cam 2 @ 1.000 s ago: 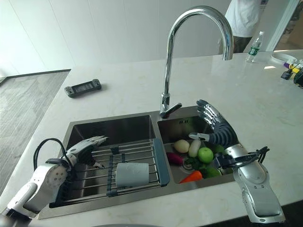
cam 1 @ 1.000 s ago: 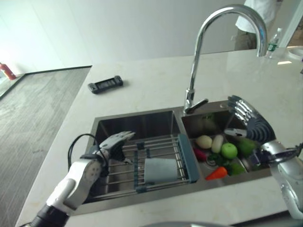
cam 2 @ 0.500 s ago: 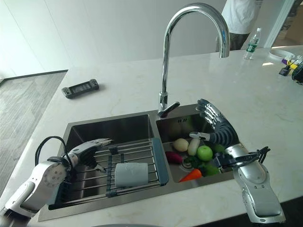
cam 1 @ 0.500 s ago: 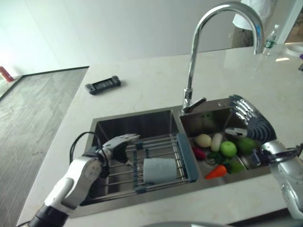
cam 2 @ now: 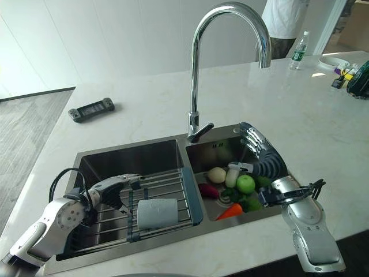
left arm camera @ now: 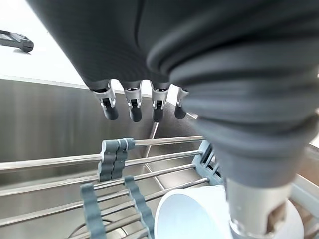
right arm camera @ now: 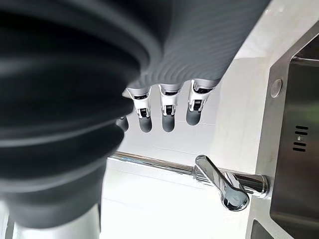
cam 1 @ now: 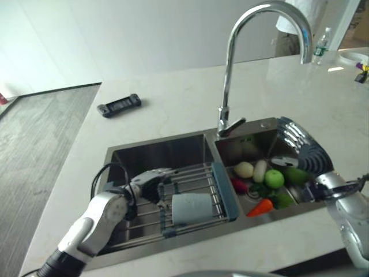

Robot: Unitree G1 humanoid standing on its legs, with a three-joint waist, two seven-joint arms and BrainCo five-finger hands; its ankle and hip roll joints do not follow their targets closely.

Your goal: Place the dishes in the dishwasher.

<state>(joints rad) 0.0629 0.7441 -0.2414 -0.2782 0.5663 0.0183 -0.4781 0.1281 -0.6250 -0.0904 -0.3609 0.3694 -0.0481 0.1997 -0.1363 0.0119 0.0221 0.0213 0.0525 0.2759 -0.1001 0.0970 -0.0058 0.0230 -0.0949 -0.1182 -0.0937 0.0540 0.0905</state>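
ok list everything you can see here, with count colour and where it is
cup: one, pale blue-white, on its side on the rack
rack: one, steel bars with blue-grey ends, across the left basin
sink: one, steel, two basins, set in the counter
tap: one, chrome, behind the divider
produce: a pile, green, pale, red and orange, in the right basin
counter: one, pale marble
black device: one, on the counter behind the sink
bottle: one, clear, far right of the counter
person: one, white top, behind the counter
left hand: open, over the rack beside the cup
right hand: open, over the right basin
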